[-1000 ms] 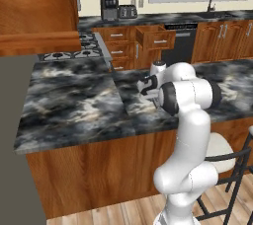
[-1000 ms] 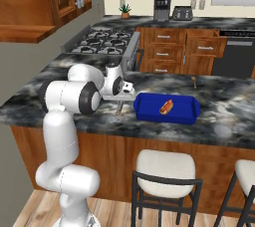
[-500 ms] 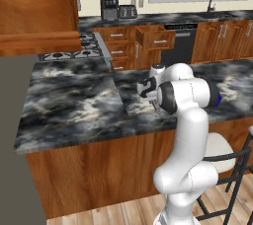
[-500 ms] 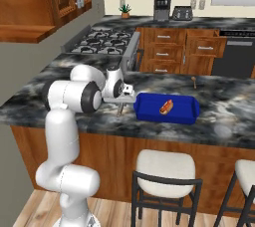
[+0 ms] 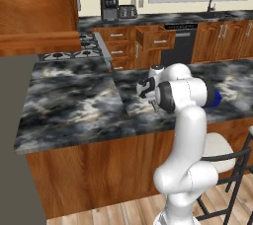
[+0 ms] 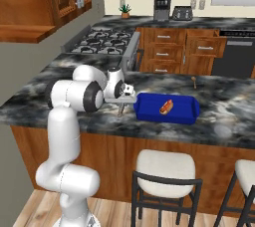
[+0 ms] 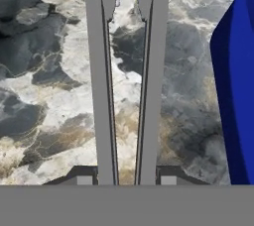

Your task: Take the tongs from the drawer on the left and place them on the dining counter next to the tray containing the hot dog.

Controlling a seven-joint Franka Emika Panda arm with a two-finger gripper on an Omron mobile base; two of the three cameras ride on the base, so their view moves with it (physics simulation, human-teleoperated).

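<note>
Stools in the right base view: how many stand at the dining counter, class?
2. One stool stands below the blue tray; another stool is cut off at the right edge. More may be out of frame.

In the hand view the tongs [image 7: 126, 86] run off the top edge, so their far ends are cut off, and their near ends vanish at the bottom. The tray [image 7: 238, 86] is cut by the right edge. In the left base view the arm hides most of the tray [image 5: 213, 99]. In the right base view the tongs [image 6: 121, 102] are small but can be made out.
</note>
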